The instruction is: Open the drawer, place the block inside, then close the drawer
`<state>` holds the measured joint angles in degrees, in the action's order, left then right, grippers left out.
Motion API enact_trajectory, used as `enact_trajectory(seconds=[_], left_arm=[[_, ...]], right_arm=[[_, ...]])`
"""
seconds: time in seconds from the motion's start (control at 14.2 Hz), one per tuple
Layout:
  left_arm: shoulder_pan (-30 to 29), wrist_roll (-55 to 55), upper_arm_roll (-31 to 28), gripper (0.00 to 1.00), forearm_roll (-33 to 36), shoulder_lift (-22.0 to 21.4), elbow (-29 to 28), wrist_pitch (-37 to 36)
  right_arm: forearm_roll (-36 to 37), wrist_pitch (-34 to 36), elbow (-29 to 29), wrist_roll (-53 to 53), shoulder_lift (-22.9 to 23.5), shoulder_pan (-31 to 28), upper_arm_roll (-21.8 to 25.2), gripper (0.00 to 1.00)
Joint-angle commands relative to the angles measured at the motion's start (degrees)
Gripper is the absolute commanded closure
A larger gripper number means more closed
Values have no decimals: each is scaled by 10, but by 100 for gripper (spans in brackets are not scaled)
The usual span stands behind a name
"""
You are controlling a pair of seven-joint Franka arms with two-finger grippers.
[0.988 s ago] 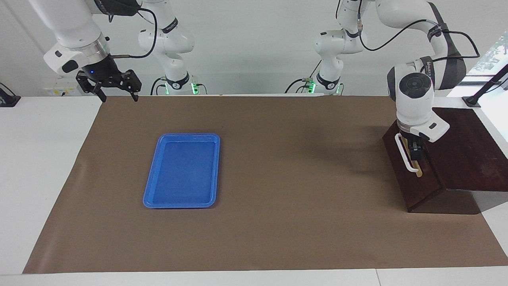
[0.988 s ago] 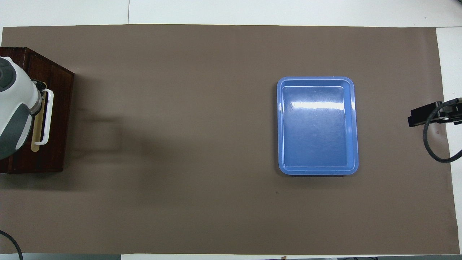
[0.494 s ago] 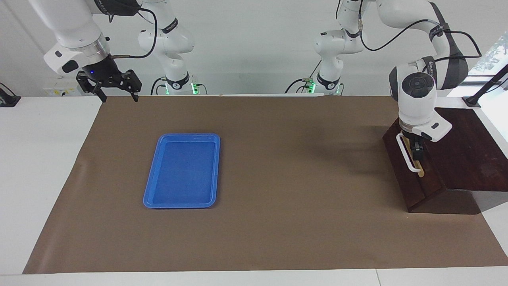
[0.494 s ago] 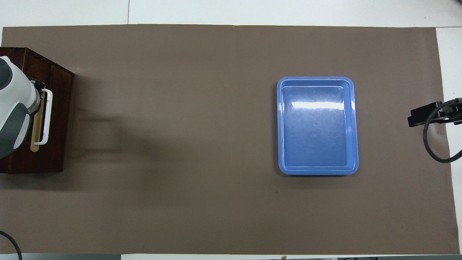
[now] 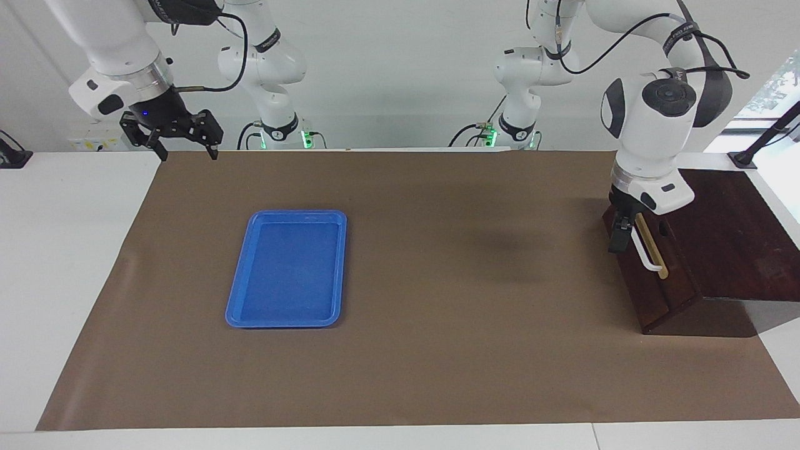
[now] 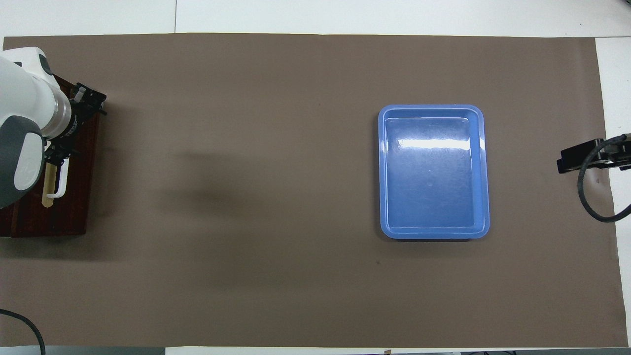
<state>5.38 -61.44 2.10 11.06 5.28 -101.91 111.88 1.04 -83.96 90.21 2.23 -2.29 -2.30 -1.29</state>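
The drawer [image 5: 653,284] of the dark brown wooden box stands shut at the left arm's end of the table, also seen in the overhead view [image 6: 79,202]. Its white bar handle [image 5: 647,255] lies on the tan strip. My left gripper [image 5: 625,240] hangs just over the drawer front beside the handle's end nearer the robots, and it also shows in the overhead view [image 6: 74,123]. My right gripper [image 5: 187,150] is open and empty, raised over the mat's edge at the right arm's end, waiting. The yellow block is hidden.
A blue tray [image 5: 237,300] lies empty on the brown mat toward the right arm's end, also seen in the overhead view [image 6: 382,172]. The box top [image 5: 731,237] is bare.
My left gripper has lifted away from the handle, turned, and shifted toward the middle of the table. The handle has edged slightly toward the box. The right arm has not moved.
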Motion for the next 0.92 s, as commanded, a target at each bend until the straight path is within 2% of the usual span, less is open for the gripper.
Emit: enact_trajectory(seconds=[0.0,0.28,0.49,0.63,0.85], left_arm=[[-4,162,-6,0,-39,-19,6,-26],[-5,400,-8,0,-39,-60,2,-107],[-10,574,-12,0,-37,-106,-21,-169],[-16,565,-12,0,-41,-122,-21,-168],[-9,463,-10,0,-97,-116,-6,-147]], right_arm=[[0,7,1,-9,-4,-2,-2,0],[0,6,1,-9,-4,-2,-2,0],[0,7,1,-9,-4,-2,-2,0],[0,6,1,-9,-4,-2,-2,0],[0,6,1,-9,-4,-2,-2,0]])
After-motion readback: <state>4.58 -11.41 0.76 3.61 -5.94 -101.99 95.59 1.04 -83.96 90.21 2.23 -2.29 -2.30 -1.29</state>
